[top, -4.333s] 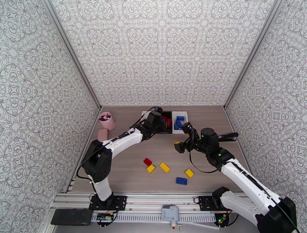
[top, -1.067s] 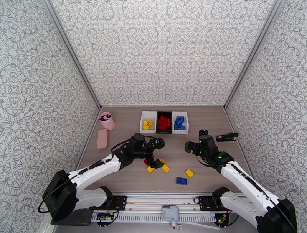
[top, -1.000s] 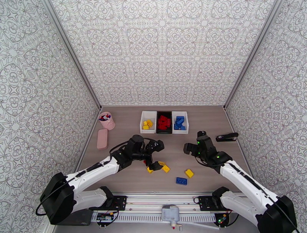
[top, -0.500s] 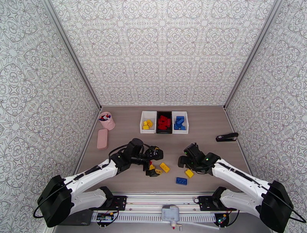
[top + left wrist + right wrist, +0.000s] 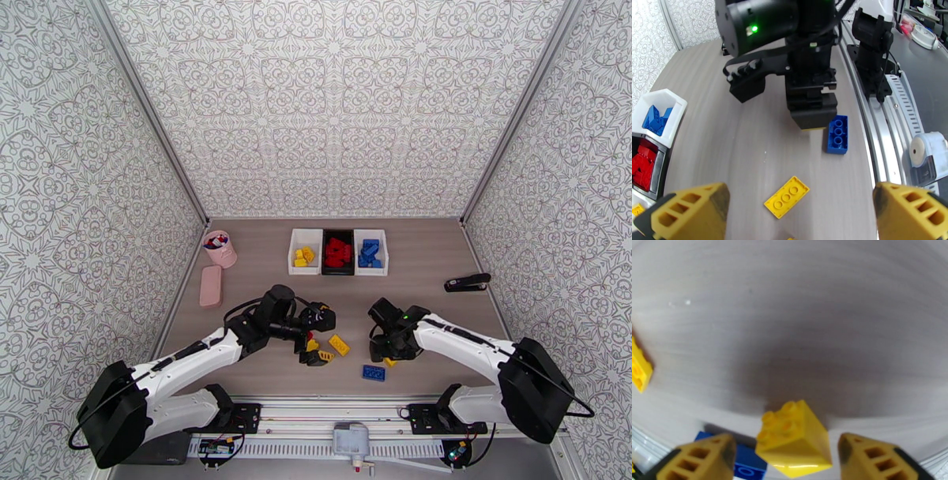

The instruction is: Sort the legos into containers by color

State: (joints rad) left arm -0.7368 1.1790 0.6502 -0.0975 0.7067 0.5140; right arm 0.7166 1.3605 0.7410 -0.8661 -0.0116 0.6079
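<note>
Three containers stand in a row at the back: a white bin (image 5: 293, 253) with yellow legos, a black bin (image 5: 338, 272) with red ones, and a white bin (image 5: 385, 254) with blue ones. My left gripper (image 5: 315, 338) hangs open over a small yellow brick (image 5: 313, 345), next to a flat yellow brick (image 5: 340, 344) (image 5: 787, 196). My right gripper (image 5: 389, 352) (image 5: 787, 441) is open and low, its fingers on either side of a yellow brick (image 5: 794, 437). A blue brick (image 5: 374, 372) (image 5: 837, 134) lies just beside it.
A pink cup (image 5: 220, 248) and a flat pink case (image 5: 211, 285) sit by the left wall. A black stapler (image 5: 468, 282) lies at the right. The mounting rail (image 5: 347, 414) runs along the near edge.
My right gripper has swung toward the near edge and down from mid-table onto the yellow brick near the blue one. My left gripper has sunk over the bricks left of centre and has held there for the last half second.
</note>
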